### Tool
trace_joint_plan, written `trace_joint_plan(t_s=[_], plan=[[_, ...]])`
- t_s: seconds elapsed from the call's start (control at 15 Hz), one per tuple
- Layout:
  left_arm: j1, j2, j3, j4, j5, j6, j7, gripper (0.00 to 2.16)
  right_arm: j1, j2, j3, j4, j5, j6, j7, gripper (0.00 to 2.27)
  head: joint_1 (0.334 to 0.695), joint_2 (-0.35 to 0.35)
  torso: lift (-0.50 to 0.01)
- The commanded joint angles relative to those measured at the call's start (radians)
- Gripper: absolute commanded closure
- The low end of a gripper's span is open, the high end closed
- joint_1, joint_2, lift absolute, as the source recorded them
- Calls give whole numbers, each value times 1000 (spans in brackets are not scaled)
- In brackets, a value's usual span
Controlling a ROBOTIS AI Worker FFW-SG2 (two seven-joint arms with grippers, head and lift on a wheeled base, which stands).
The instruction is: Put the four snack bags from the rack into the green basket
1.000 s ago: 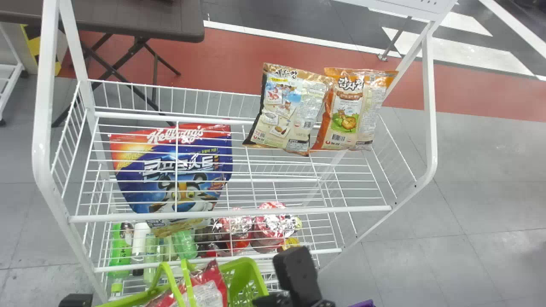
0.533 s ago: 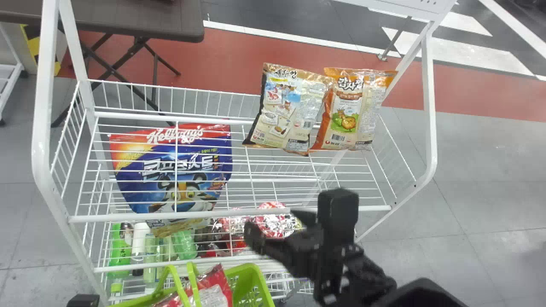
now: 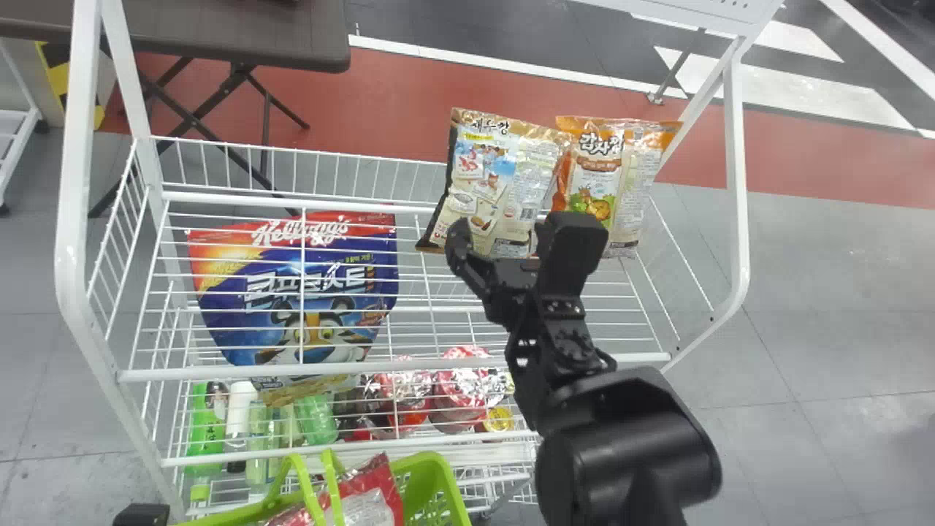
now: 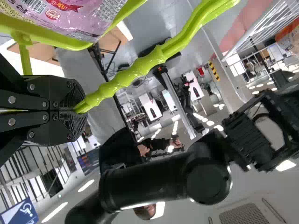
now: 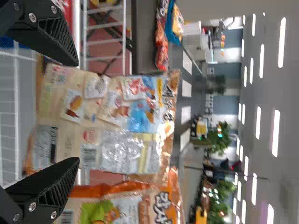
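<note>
Near the upper centre of the head view, the tan snack bag (image 3: 504,175) and the orange-topped snack bag (image 3: 621,168) stand side by side on the white rack (image 3: 394,369); both carry printed pictures. Below them, the right arm (image 3: 621,453) extends up from the bottom edge, its right gripper (image 3: 517,230) spread in front of the bags. A blue cereal bag (image 3: 307,292) with a tiger lies at left of centre, and the green basket (image 3: 454,497), holding a red snack bag (image 3: 371,489), is at the bottom. At the lower left sits a dark part of the left arm (image 3: 141,515). Left wrist view: the left gripper (image 4: 80,111) is pressed together on the ribbed green handle (image 4: 135,74); a pinkish bag (image 4: 84,16) with a barcode is at upper left. Right wrist view: the parted fingers (image 5: 44,186) are at the left edge, the tan bag's picture panels and barcode between and beyond them.
</note>
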Motion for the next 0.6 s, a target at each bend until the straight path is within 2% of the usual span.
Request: trace_joint_plan(t_s=[0.0, 0.2, 0.33, 0.4, 0.47, 0.53], plan=[[0, 2, 9, 1, 5, 1, -2, 2115, -61, 1, -7, 69, 22, -28, -7, 97, 695, -350, -6], [-3, 1, 10, 3, 5, 1, 0, 2115, -150, -1, -39, 170, 27, -7, 6, 97, 695, -350, -6], [-5, -2, 9, 3, 3, 5, 8, 2115, -175, -1, -75, 199, -10, -3, 55, 144, 695, -350, -6], [-6, -2, 9, 4, 3, 8, 9, 2115, -180, -4, -85, 207, -16, -3, 82, 394, 695, -350, -6], [-6, -2, 9, 4, 2, 8, 9, 2115, -180, -4, -88, 210, -13, 0, 116, 991, 695, -350, -6], [-6, -4, 9, 6, 0, 8, 11, 2115, -164, -2, -82, 202, -19, 0, 128, 1885, 695, -350, -6]])
